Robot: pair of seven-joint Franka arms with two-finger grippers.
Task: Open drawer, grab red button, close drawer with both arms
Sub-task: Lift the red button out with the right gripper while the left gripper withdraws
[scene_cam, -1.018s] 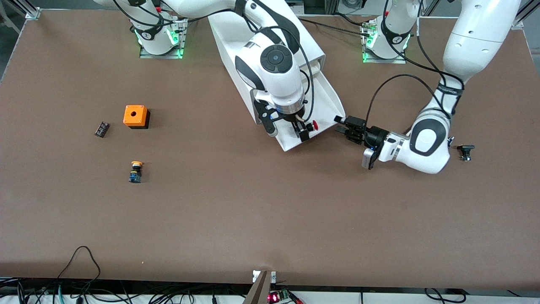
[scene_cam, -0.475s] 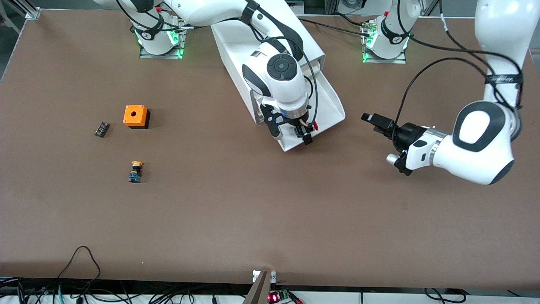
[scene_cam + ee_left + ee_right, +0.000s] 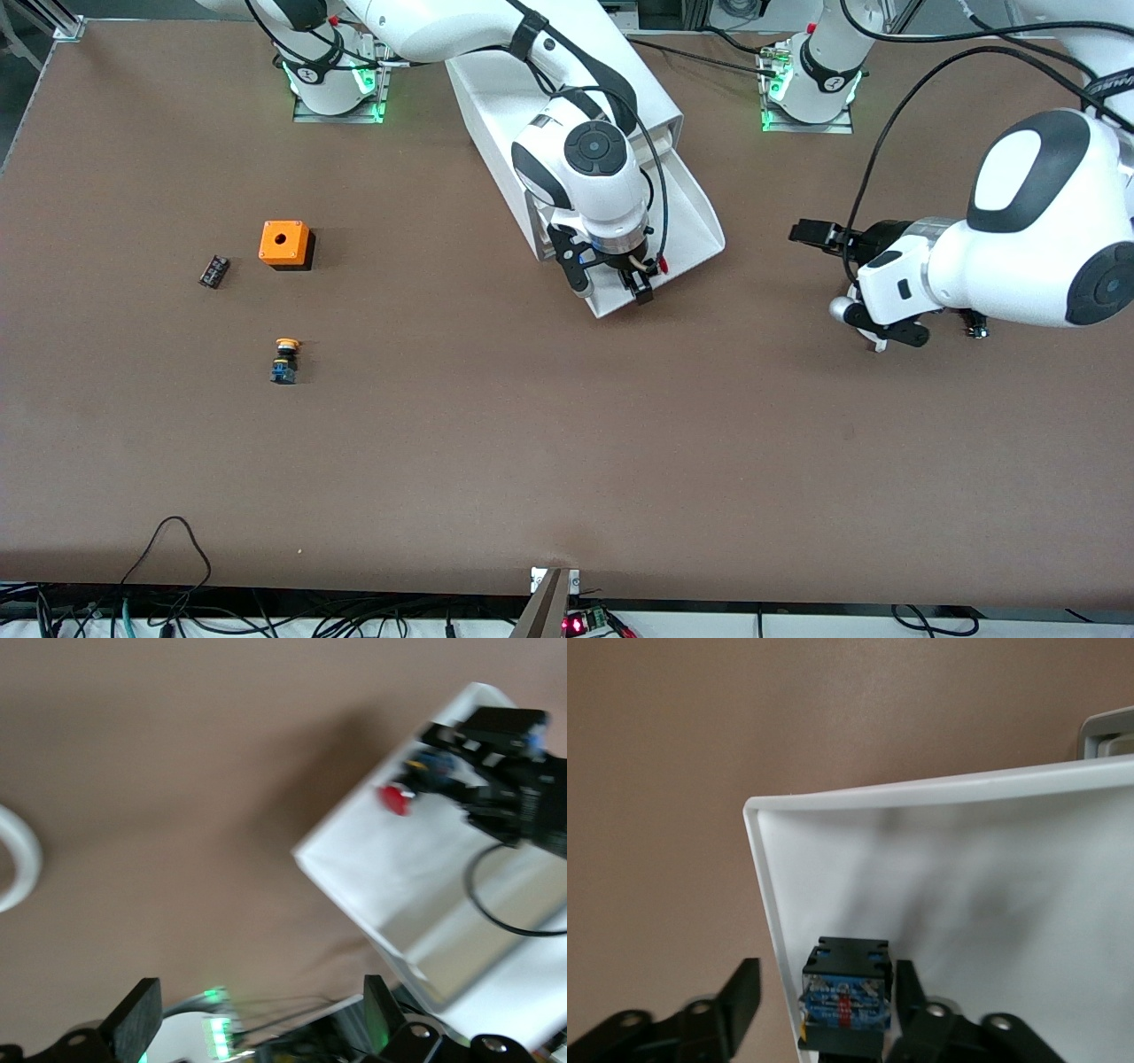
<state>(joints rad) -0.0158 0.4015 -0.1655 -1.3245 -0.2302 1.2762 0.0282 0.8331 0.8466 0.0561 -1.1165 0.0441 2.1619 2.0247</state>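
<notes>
The cabinet (image 3: 567, 97) is a large boxy white housing standing between the two arm bases. Its pulled-out drawer (image 3: 687, 213) is a long, shallow tray of smooth white plastic with a thin raised rim, lying directly under the right gripper (image 3: 611, 282).

The right gripper is down inside the drawer at its outer end. Its black fingers (image 3: 908, 992) are spread, one each side of the button (image 3: 843, 997), and no contact is evident in the right wrist view. The button rests on the drawer floor between them, just inside the front wall: a red mushroom cap (image 3: 396, 799) on a blocky black and blue body.

Step in hand, by judgement: grasp the button. Centre the body between the fingers, clamp on its flat sides rather than the rounded cap, then lift straight up to clear the rim.

The left gripper (image 3: 815, 234) is rising and drawing away over bare table, well apart from the drawer; its fingers (image 3: 135, 1028) stand released, holding nothing.
</notes>
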